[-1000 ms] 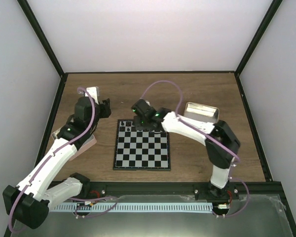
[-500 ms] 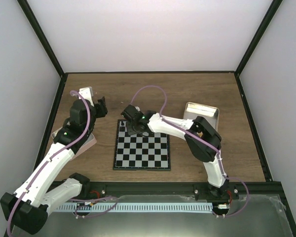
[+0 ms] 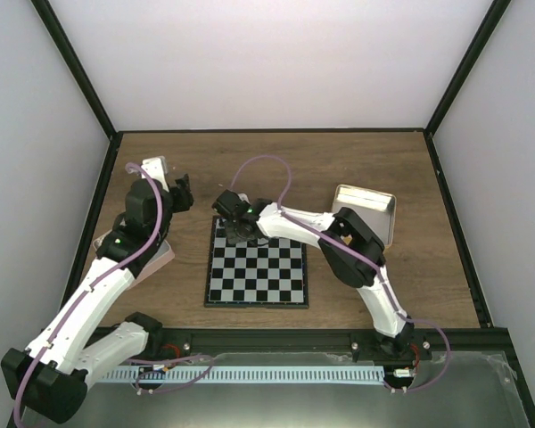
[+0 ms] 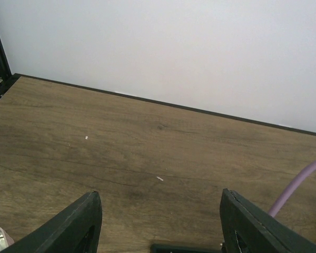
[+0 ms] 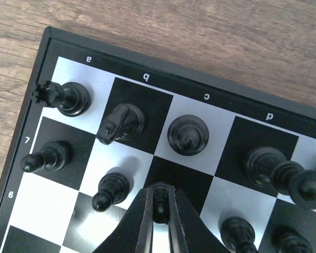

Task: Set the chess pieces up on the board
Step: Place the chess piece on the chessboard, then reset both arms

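Observation:
The board (image 3: 257, 287) lies flat at the table's middle; its far left corner fills the right wrist view (image 5: 68, 45). Several black chess pieces stand on its two far rows: a rook (image 5: 68, 98), a knight (image 5: 121, 123), a bishop (image 5: 187, 135), pawns (image 5: 109, 190). My right gripper (image 3: 238, 228) hovers low over the board's far left part and is shut on a black pawn (image 5: 160, 203) above the black square in column c. My left gripper (image 3: 184, 191) is open and empty over bare wood left of the board; its fingers (image 4: 84, 224) show table and the board's dark edge between them.
A tan-sided metal tin (image 3: 367, 209) stands right of the board. A pink tray (image 3: 160, 258) lies under the left arm. A purple cable (image 3: 259, 169) arcs over the far side. Black frame posts line the table edges.
My right gripper has moved left along the board's far rows, from about the middle to the left columns. My left gripper has drifted slightly left and away from the board.

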